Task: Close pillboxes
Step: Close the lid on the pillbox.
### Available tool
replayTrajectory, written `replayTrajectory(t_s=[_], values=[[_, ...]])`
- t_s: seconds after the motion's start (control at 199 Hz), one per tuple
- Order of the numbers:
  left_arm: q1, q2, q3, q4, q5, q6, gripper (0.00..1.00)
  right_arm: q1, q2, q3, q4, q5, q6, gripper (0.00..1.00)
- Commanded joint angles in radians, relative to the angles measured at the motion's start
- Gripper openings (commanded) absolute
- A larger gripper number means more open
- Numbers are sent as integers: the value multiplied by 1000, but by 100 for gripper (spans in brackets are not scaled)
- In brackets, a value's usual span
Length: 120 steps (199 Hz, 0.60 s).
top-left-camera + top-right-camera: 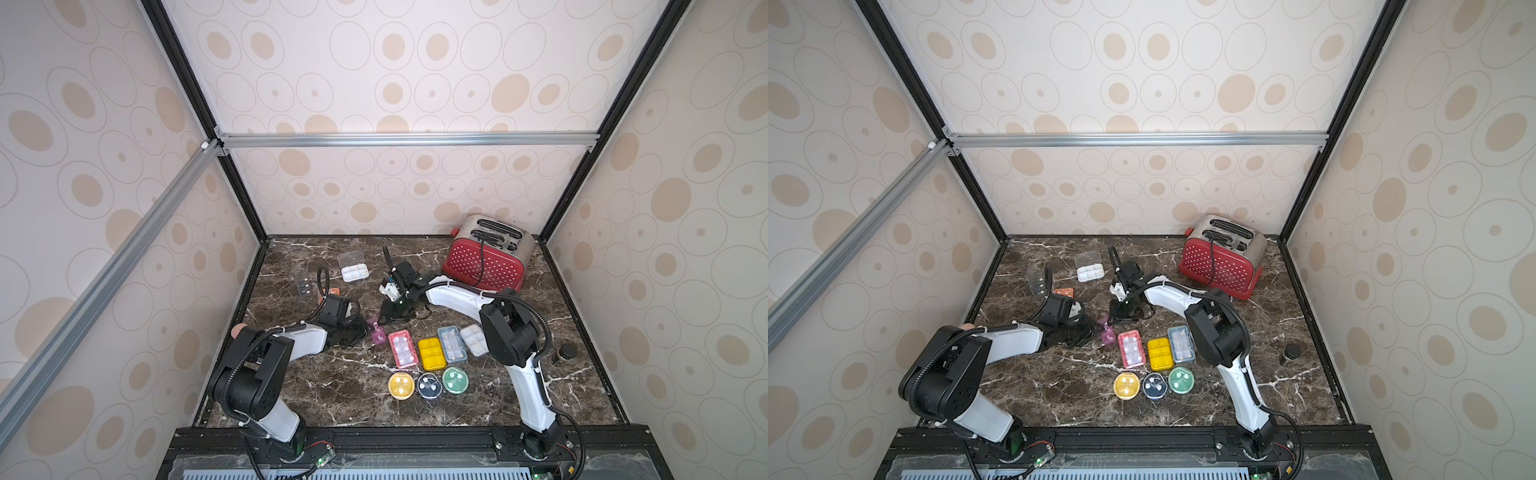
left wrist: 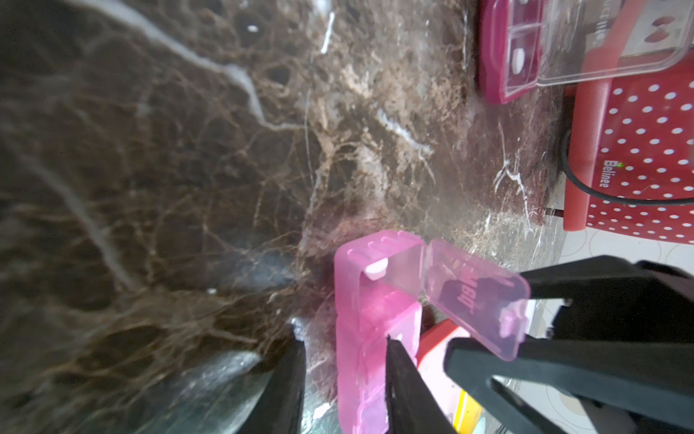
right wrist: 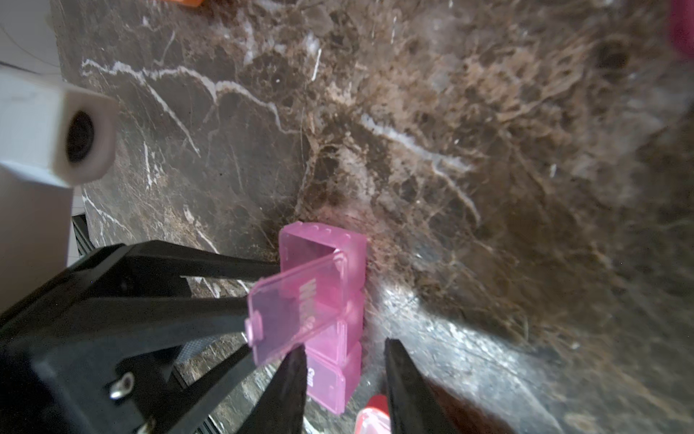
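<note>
The pink pillbox (image 2: 375,300) lay mid-table, at 10 o'clock of the red pillbox (image 1: 402,349), with one lid (image 2: 477,300) raised. The left gripper (image 2: 343,336) at its 9 o'clock and the right gripper (image 3: 345,345) at its 1 o'clock straddled it, part-open and clamping nothing. An off-centre push could have skidded the box.

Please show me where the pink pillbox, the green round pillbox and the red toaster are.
pink pillbox (image 2: 358,338): left wrist view, on its body beside the raised lid flap.
green round pillbox (image 1: 455,380): in a top view, centre of its lid.
red toaster (image 1: 461,264): in a top view, on its perforated red side.
</note>
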Motion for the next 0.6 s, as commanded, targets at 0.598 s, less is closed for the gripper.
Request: replayTrajectory(t_s=[0.598], values=[[5,96,-47,57,-3,-10,18,26,72,4,-6,6,7,33]])
